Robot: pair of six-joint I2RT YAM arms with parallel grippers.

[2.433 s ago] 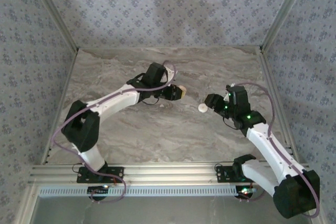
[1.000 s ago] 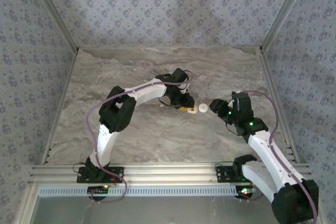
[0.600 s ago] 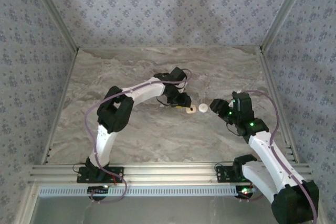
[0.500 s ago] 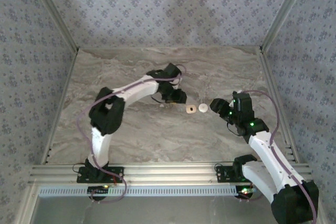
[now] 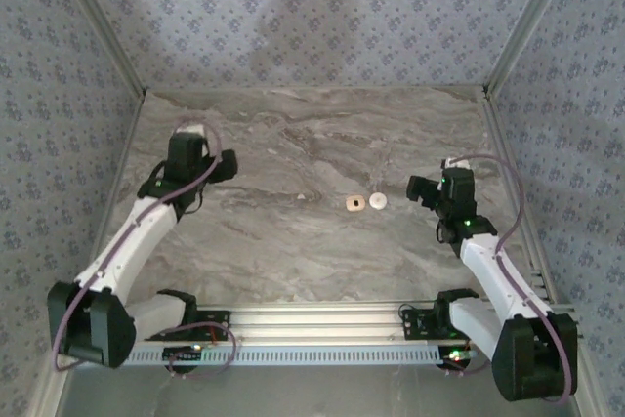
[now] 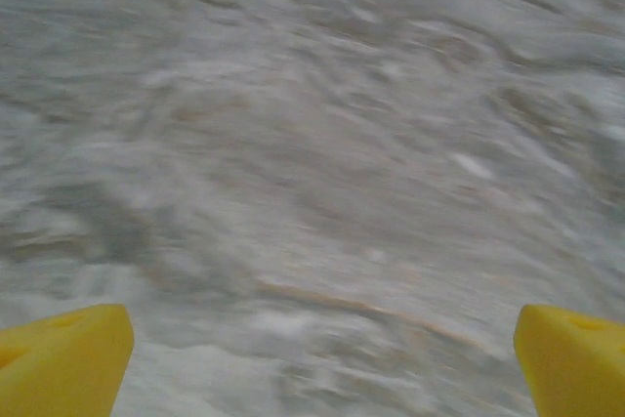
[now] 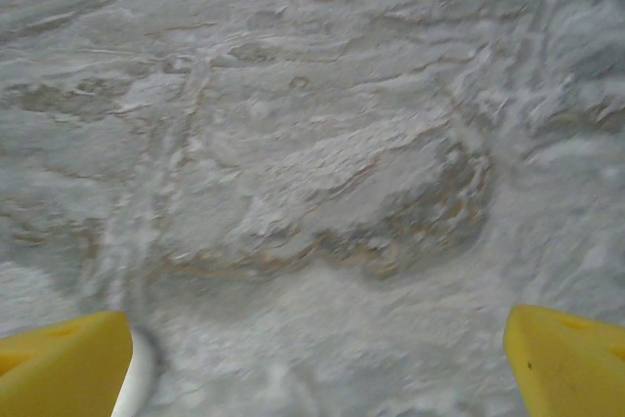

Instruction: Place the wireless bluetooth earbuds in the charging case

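Note:
A small tan rounded square (image 5: 354,203) with a dark centre and a white round disc (image 5: 377,202) lie side by side mid-table; they look like the charging case's parts. One tiny white speck, an earbud (image 5: 302,197), lies just left of them. My left gripper (image 5: 227,165) is far off to the left, open and empty; in its wrist view the yellow fingertips (image 6: 61,360) stand wide over bare marble. To the right of the disc, my right gripper (image 5: 415,190) is open and empty. A white blurred edge of the disc (image 7: 139,374) shows beside its left fingertip (image 7: 61,362).
The marble table (image 5: 293,251) is walled on three sides by patterned panels (image 5: 322,17). An aluminium rail (image 5: 312,319) with both arm bases runs along the near edge.
The left gripper let go of the tan square next to the disc and swung far back to the left, opening wide. The right gripper opened and drew back slightly to the right.

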